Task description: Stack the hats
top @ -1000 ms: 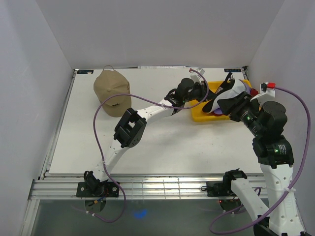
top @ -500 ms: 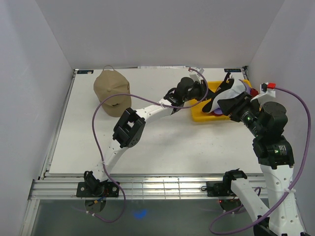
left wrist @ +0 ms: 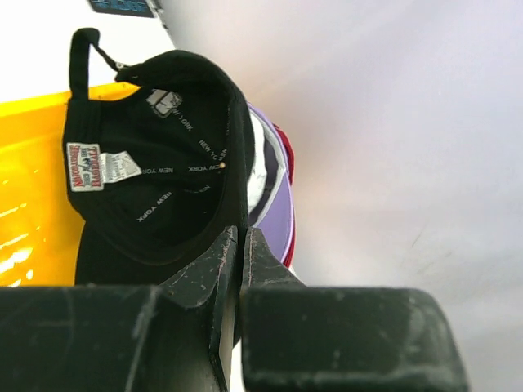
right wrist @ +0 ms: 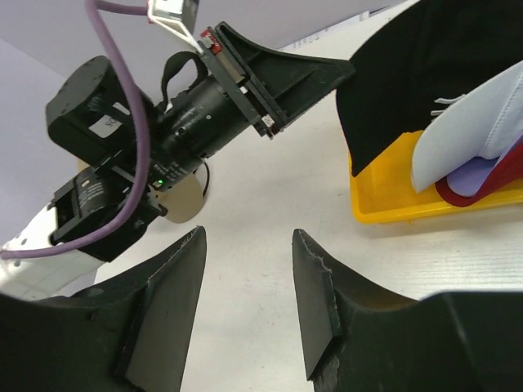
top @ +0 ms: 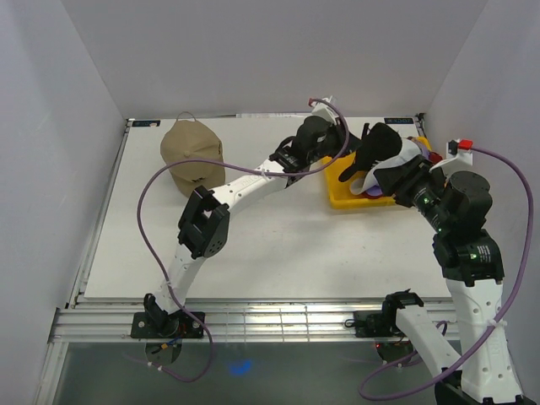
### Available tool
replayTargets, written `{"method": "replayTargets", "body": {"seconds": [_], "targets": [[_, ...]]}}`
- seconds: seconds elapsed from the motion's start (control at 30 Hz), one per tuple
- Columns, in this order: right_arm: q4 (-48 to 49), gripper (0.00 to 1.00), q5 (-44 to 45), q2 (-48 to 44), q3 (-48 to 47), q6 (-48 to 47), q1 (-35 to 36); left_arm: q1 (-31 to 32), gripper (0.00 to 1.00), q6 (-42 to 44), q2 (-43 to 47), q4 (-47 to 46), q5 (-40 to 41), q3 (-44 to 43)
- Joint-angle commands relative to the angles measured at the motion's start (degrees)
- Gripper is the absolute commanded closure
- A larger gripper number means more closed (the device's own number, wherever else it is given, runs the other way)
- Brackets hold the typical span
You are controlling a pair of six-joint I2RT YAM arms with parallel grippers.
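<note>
My left gripper (top: 353, 153) is shut on the rim of the black hat (top: 377, 145) and holds it tilted above the yellow tray (top: 346, 199). In the left wrist view the fingers (left wrist: 219, 260) pinch the black hat (left wrist: 155, 180), whose inside with its labels faces the camera. The white hat (top: 402, 157), purple hat (left wrist: 276, 214) and red hat (left wrist: 287, 159) lie nested in the tray. The tan hat (top: 192, 155) sits alone at the table's far left. My right gripper (right wrist: 245, 302) is open and empty over bare table, just in front of the tray (right wrist: 409, 200).
The tray stands at the back right, close to the right wall. The left arm stretches diagonally across the table's middle, with its purple cable looping above it. White walls enclose the table on three sides.
My left gripper has risen and drawn back with the black hat, lifting it off the hats in the tray. The right arm has hardly moved.
</note>
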State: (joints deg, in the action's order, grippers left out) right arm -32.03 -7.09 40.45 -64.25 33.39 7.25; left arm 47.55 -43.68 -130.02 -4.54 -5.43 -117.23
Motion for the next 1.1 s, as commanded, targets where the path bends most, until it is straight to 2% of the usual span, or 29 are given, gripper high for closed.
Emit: {"method": "replayTargets", "body": {"seconds": [0.0, 0.2, 0.43, 0.6, 0.83, 1.07], "targets": [[1.27, 0.48, 0.59, 2.08, -2.99, -0.61, 0.05, -1.31, 1.0, -6.92, 7.49, 6.81, 8.06, 1.54], [3.02, 0.48, -4.41, 7.18, -3.43, 0.19, 0.05, -3.07, 1.0, -11.69, 17.5, 4.98, 11.93, 16.22], [6.54, 0.46, -9.95, 11.67, 2.28, 0.89, 0.05, -6.5, 1.0, -16.61, 27.35, 1.02, 12.64, 34.41], [11.54, 0.42, -13.3, 14.22, 9.92, 1.77, 0.05, -7.73, 1.0, -16.79, 30.69, 2.6, 12.55, 39.79], [20.05, 0.32, -16.28, 15.45, 19.41, 5.54, 0.05, -8.0, 1.0, -16.52, 30.0, 2.96, 9.04, 45.15], [33.68, 0.11, -20.68, 15.54, 31.36, 13.63, -0.04, -8.0, 1.0, -17.58, 29.82, 3.21, 7.1, 48.59]]}}
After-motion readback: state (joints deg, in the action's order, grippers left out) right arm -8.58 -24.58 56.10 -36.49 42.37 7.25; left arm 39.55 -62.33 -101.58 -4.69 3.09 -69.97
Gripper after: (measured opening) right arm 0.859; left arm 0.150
